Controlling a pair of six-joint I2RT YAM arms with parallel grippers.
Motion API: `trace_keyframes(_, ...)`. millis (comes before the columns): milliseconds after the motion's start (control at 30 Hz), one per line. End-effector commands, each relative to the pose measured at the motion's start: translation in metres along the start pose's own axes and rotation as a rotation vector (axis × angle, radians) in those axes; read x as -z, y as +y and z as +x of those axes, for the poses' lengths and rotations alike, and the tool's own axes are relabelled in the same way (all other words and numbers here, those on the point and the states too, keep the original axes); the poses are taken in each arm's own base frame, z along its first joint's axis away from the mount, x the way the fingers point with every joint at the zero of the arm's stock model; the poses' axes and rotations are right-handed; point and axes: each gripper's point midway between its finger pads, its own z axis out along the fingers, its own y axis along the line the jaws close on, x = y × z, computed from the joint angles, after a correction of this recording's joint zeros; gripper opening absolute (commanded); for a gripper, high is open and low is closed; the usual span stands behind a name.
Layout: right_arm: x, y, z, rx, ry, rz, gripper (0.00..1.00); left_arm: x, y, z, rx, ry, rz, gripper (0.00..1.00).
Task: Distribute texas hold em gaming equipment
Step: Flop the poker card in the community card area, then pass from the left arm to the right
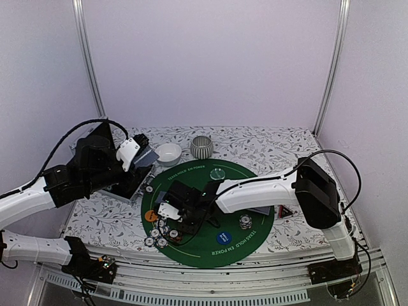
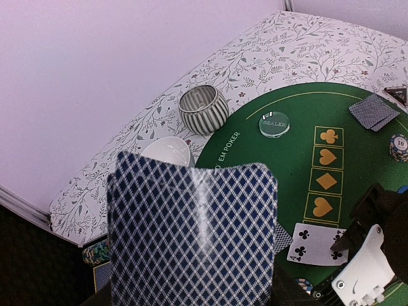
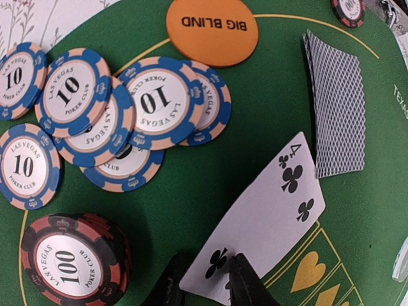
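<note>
Counter [image 1: 287,150] covering is a pale cloth printed with grey leaves. Lilac walls and two metal posts enclose it.

Top view: a round green mat [image 1: 197,247] lies at centre, lettered "TEXAS HOLD EM POKER" along its rim. A white bowl [image 1: 169,153] and a striped grey bowl [image 1: 202,147] stand just beyond its far edge. On the mat lie a pale green disc [image 1: 217,173], an orange disc [image 1: 150,215], a blue disc [image 1: 223,238] and loose poker chips [image 1: 158,234]. A red-black triangle [image 1: 285,211] sits just off the right edge. The left gripper [image 1: 135,150] hangs left of the white bowl.

Left wrist view: a deck of diamond-backed cards [image 2: 191,236] stands upright close before the lens, clamped in the left gripper. The contact itself is hidden behind the deck. The pale green disc reads "DEALER".

Right wrist view: the right gripper [image 3: 207,284] is poised at the near edge of a face-up four of clubs [image 3: 261,210], which rests on the mat. The orange disc reads "BIG BLIND". The loose poker chips, blue-rimmed, read "LAS VEGAS POKER CLUB 10". A red-black chip stack [image 3: 70,261] reads "100". Face-down cards [image 3: 335,105] lie just beside the four of clubs.
</note>
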Motion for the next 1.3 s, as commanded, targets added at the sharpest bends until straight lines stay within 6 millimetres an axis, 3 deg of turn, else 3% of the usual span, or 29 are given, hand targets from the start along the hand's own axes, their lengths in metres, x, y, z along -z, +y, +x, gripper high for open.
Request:
trace_keyframes(0, 0.019, -0.006, -0.015, -0.036, -0.044, -0.010, 0.30, -0.002, 0.005, -0.002, 0.019, -0.017, -0.012, 0.53)
trace_keyframes(167, 0.045, -0.007, -0.034, -0.066, -0.114, -0.046, 0.38, -0.003, 0.005, -0.002, 0.018, -0.015, -0.008, 0.53)
trace_keyframes(467, 0.078, -0.025, -0.048, -0.125, -0.175, -0.007, 0.42, -0.003, 0.000, -0.002, 0.011, -0.022, 0.021, 0.53)
trace_keyframes(533, 0.096, -0.038, -0.051, -0.180, -0.214, -0.010, 0.46, -0.002, -0.008, -0.004, -0.003, -0.039, 0.065, 0.52)
trace_keyframes(700, 0.162, -0.075, -0.064, -0.344, -0.422, -0.072, 0.72, 0.002, -0.027, -0.008, -0.029, -0.074, 0.174, 0.51)
trace_keyframes(733, 0.183, -0.082, -0.070, -0.367, -0.492, -0.094, 0.75, 0.002, -0.028, -0.008, -0.031, -0.077, 0.181, 0.50)
trace_keyframes(867, 0.221, -0.096, -0.077, -0.469, -0.656, -0.199, 0.87, 0.006, -0.044, -0.009, -0.059, -0.093, 0.260, 0.48)
trace_keyframes(967, 0.240, -0.093, -0.093, -0.461, -0.763, -0.295, 0.95, 0.011, -0.060, -0.009, -0.095, -0.110, 0.328, 0.47)
trace_keyframes(1100, 0.242, -0.086, -0.114, -0.470, -0.814, -0.407, 0.99, 0.013, -0.074, -0.005, -0.144, -0.109, 0.365, 0.46)
trace_keyframes(1267, 0.207, -0.081, -0.122, -0.525, -0.753, -0.464, 0.99, 0.017, -0.083, -0.006, -0.169, -0.121, 0.387, 0.46)
